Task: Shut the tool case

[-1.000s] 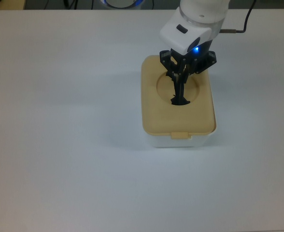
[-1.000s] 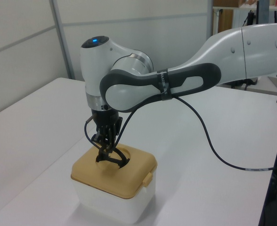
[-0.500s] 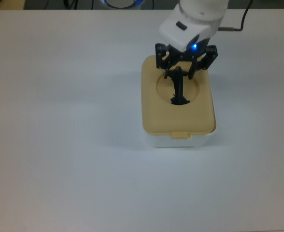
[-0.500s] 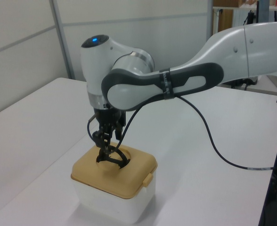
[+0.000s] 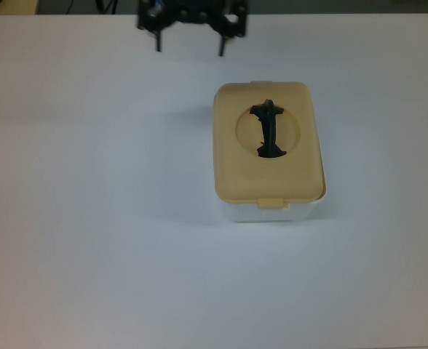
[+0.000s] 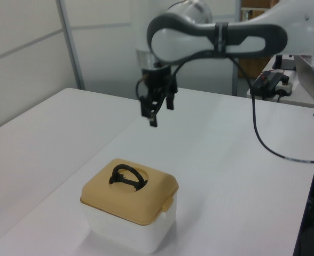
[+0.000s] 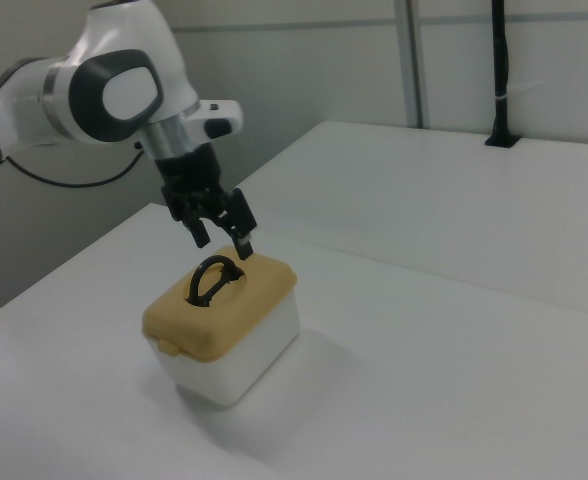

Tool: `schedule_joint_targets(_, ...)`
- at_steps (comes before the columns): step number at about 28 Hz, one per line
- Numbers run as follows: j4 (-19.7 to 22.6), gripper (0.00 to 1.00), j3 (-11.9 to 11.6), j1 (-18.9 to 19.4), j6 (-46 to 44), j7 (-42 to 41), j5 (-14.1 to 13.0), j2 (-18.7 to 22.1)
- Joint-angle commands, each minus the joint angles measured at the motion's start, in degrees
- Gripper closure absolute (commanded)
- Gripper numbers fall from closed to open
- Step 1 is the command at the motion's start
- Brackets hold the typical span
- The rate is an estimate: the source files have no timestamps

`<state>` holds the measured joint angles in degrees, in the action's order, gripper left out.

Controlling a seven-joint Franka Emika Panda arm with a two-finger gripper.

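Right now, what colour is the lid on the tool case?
Beige; the lid shows best in the top view, with a black handle in its round recess.

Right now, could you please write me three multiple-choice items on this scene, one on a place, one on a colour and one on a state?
1. Where is the gripper relative to the tool case?
A. Clamped on the handle
B. Up in the air, clear of the case
C. Resting on the table beside the case

2. What colour is the lid?
A. Beige
B. Blue
C. Red

3. In what state is the lid?
A. Lying on the table next to the box
B. Propped upright against the box
C. Sitting flat on the white box

Answers:
1. B, since the left view shows the gripper hanging well above the table and touching nothing.
2. A, as the top view shows a beige lid with a black handle in its round recess.
3. C, because the left and right views show the lid covering the box all round.
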<state>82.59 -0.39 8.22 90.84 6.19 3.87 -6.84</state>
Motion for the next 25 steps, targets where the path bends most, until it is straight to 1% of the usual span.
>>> schedule_joint_targets(1, 2.05, 0.0, 0.03, -4.7, -1.45, -3.9, -2.72, 3.67)
schedule_joint_targets(6, 3.1, 0.0, 0.03, -7.51, -3.56, -8.2, -2.81, 5.51)
schedule_joint_targets(14, 8.19, 0.0, 0.21, -7.52, -2.42, -7.51, -2.9, 8.94)
schedule_joint_targets(16, 10.48, 0.0, 0.12, -7.61, -1.02, -7.51, -2.81, 10.78)
schedule_joint_targets(20, 13.12, 0.0, 0.12, -7.52, 0.39, -7.51, -2.81, 12.63)
schedule_joint_targets(25, 12.68, 0.0, 0.12, -7.61, 0.3, -7.51, -2.81, 12.46)
